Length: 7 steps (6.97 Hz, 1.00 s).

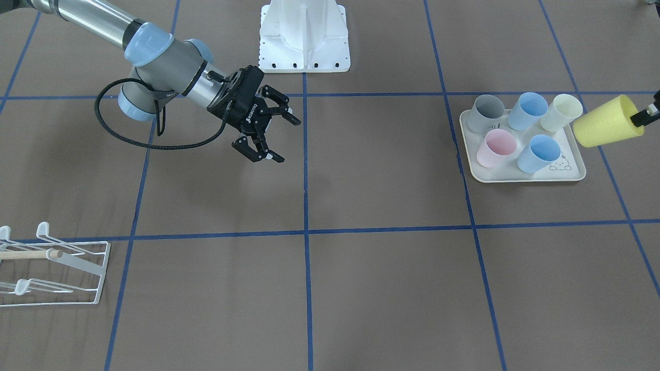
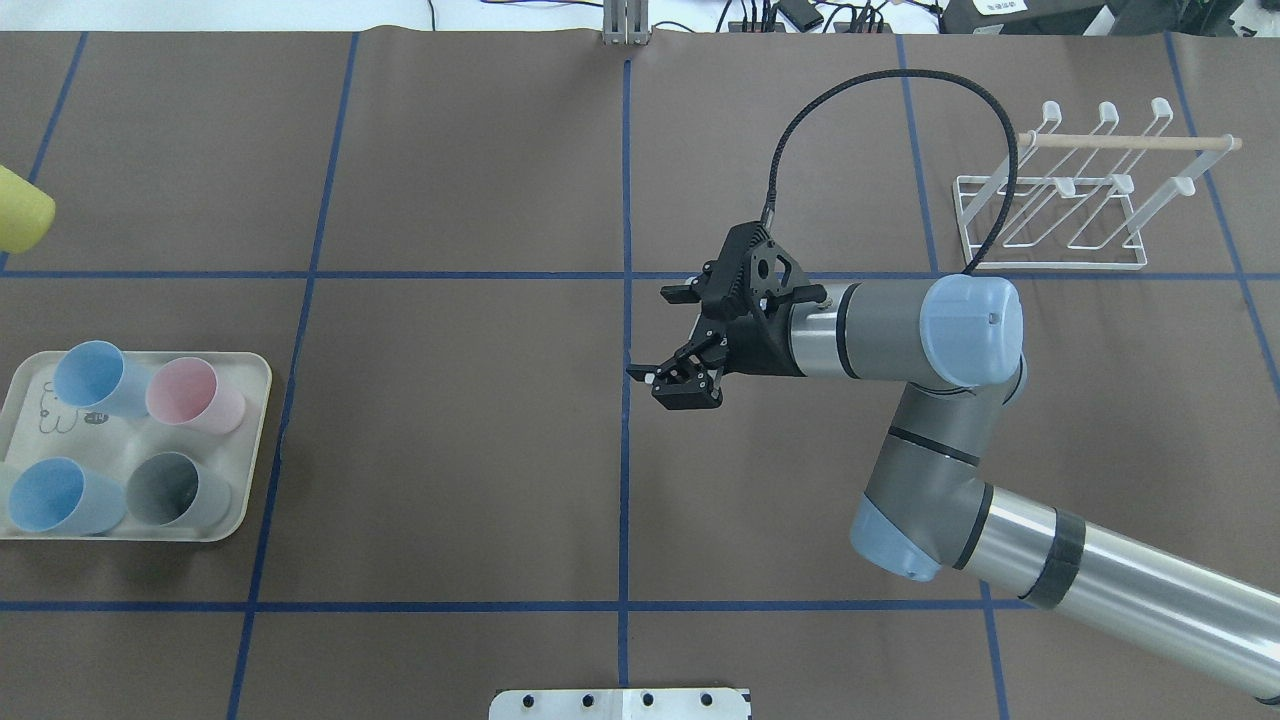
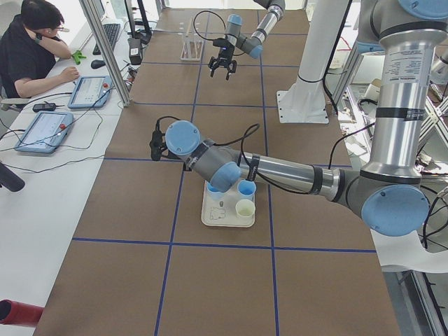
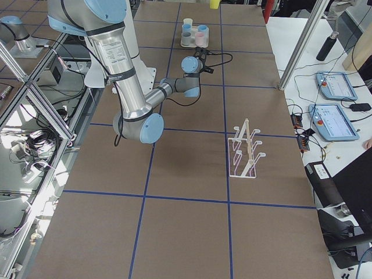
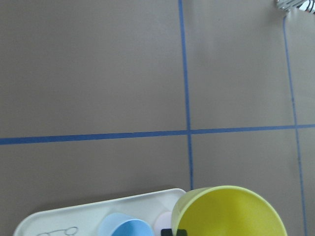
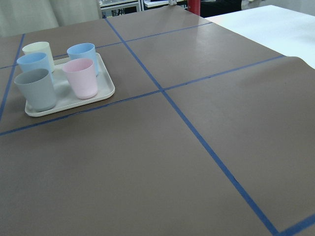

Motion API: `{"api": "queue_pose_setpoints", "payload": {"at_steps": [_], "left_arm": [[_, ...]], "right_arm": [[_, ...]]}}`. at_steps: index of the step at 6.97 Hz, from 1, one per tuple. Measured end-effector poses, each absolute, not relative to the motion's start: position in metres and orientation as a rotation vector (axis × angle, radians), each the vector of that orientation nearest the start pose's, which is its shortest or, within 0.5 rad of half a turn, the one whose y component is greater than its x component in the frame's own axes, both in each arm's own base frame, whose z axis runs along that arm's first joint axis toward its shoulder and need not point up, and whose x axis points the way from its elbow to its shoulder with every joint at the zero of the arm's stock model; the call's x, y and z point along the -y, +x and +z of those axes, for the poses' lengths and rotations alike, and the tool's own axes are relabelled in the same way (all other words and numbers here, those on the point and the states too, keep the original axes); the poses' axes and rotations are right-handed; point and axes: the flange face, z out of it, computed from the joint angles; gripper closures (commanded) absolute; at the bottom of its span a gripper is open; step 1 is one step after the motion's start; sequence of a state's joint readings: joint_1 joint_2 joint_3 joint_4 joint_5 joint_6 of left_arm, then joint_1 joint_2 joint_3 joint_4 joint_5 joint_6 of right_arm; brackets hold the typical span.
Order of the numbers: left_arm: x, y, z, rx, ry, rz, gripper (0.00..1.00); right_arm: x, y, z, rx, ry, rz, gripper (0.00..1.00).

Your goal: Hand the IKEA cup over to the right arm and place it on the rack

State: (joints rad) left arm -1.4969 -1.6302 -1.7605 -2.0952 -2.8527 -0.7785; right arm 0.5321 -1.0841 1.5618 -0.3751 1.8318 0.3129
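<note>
- Nearest the robot, one white base plate sits on the brown bench, which is crossed by blue tape lines.
- One cream tray with a small drawn figure lies on the robot's left part of the bench.
- Five cups stand upright in the tray, mouths up.
  - The row nearer the robot holds one grey cup, a first blue cup and one cream cup.
  - The farther row holds one pink cup and a second blue cup.
- The right pincer hangs over the middle of the bench, close to the central tape line. Its jaws are spread wide with nothing between them. One black cable loops from its wrist.
- A sixth cup, the yellow cup, is out of the tray. It is held in the air, tipped on its side, near the tray's outer end and apart from the other five.
- The left pincer is mostly cut off by the frame edge. It appears to pinch the yellow cup's rim, with one dark finger showing inside the mouth in the left wrist view.
- Farthest on the bench, on the robot's right, stands one white wire rack, well apart from both pincers. It has one pale dowel across its top and six upturned tips, as far as I can count.
- Past the bench, one person sits at a side desk with two tablet-like panels.
</note>
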Motion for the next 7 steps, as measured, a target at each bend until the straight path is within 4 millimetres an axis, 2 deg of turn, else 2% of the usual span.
{"api": "queue_pose_setpoints", "payload": {"at_steps": [1,3,5,6,7], "left_arm": [[0.491,0.017,0.407,-1.393,0.077,-0.095,1.0],[0.489,0.075,0.352,-1.443,0.027,-0.056,1.0],[0.497,0.135,0.31,-1.453,0.01,-0.064,1.0],[0.496,0.165,0.291,-1.471,0.008,-0.102,1.0],[0.489,0.196,0.28,-1.506,0.008,-0.144,1.0]], "right_arm": [[0.407,-0.502,0.238,1.231,1.245,-0.779,0.02],[0.4,-0.515,0.227,1.222,1.278,-0.766,0.02],[0.395,-0.519,0.223,1.229,1.294,-0.758,0.02],[0.395,-0.518,0.221,1.23,1.299,-0.752,0.02],[0.395,-0.518,0.221,1.228,1.302,-0.749,0.02]]}}
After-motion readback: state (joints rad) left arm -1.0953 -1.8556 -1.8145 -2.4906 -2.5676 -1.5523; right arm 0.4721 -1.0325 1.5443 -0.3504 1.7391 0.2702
